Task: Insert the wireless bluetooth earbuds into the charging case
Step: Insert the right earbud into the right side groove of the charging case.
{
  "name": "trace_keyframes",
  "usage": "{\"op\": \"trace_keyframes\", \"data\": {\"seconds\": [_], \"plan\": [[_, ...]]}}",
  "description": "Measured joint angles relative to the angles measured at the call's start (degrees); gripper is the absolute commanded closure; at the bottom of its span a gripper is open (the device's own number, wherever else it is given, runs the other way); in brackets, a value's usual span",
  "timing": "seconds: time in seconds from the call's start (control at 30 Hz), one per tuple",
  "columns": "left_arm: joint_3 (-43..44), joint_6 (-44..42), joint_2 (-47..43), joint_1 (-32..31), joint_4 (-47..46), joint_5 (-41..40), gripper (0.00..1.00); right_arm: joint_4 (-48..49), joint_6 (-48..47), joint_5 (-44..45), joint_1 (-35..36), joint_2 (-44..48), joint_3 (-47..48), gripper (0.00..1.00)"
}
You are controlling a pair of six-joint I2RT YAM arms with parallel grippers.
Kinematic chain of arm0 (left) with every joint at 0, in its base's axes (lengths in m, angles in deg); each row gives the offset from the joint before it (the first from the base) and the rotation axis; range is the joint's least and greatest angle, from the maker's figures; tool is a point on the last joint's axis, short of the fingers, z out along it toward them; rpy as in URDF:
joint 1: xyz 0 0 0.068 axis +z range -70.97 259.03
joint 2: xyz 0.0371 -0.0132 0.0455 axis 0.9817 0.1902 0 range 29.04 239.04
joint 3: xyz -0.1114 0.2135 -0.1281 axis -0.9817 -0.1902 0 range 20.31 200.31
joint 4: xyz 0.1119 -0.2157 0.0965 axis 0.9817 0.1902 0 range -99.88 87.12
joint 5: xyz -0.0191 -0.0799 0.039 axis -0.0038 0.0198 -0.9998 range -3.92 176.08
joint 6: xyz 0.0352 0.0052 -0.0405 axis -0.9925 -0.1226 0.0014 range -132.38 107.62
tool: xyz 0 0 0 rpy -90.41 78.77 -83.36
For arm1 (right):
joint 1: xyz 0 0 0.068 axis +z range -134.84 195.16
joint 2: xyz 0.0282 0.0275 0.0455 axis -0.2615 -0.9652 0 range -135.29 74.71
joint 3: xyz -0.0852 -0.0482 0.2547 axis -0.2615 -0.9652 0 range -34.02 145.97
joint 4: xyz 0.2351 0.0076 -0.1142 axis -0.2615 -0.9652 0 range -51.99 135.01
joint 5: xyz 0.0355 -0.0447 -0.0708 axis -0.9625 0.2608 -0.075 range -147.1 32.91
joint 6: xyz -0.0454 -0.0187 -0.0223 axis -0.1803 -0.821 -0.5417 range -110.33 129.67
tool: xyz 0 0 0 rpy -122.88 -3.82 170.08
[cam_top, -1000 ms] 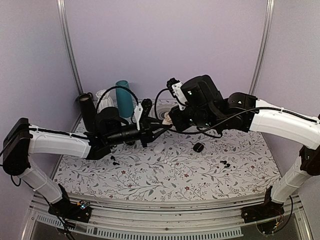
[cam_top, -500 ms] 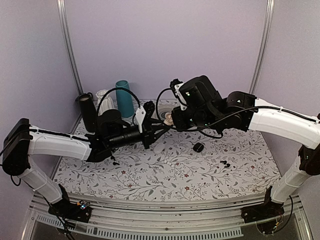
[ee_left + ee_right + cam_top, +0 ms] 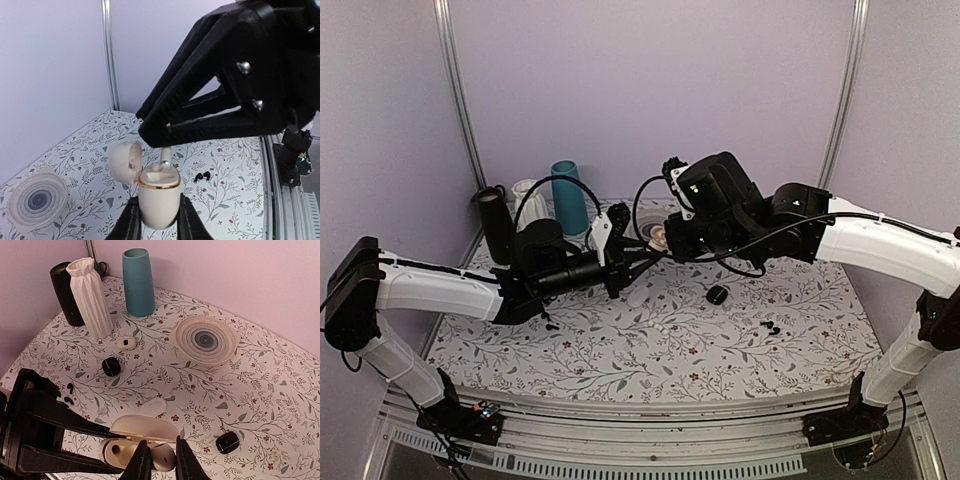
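Left arm (image 3: 440, 285): stretched low from its base at the near left corner, forearm close to level, reaching toward the middle of the far half of the tabletop (image 3: 280, 390). My left gripper (image 3: 159, 222) is clamped on the charging case (image 3: 158, 197), one finger on each side of the body. The case is held upright, clear of the table, with its lid (image 3: 125, 162) swung open to one side.

Right arm (image 3: 880, 245): comes in from the near right corner, elbow raised, wrist bent down over the case. My right gripper (image 3: 161, 462) is pinched on a white earbud (image 3: 162, 457). In the left wrist view the stem hangs at the open mouth of the case. Whether it touches a well, I cannot tell.

Both grippers meet above the table at mid-width, nearer the far edge than the near one.

Far left corner: black cylinder (image 3: 65, 292), white ribbed vase (image 3: 90, 297), teal cup (image 3: 139, 282).

By the far edge, around mid-width: a spiral-patterned plate (image 3: 220, 347).

Below my grippers: a white oval pebble (image 3: 152, 406), with round black cases (image 3: 111, 366) well apart on either side.

Toward the right edge: black earbuds (image 3: 202, 176), loose on the cloth.
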Motion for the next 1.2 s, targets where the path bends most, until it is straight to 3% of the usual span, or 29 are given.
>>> {"op": "trace_keyframes", "data": {"seconds": [0.63, 1.2], "plan": [[0.0, 7.4, -0.3, 1.2, -1.3, 6.8, 1.0, 7.7, -7.4, 3.0, 0.0, 4.7, -9.7, 0.83], [0.0, 11.3, -0.2, 2.4, -3.5, 8.7, 1.0, 11.7, -13.0, 4.0, 1.2, 4.9, -10.6, 0.83]]}}
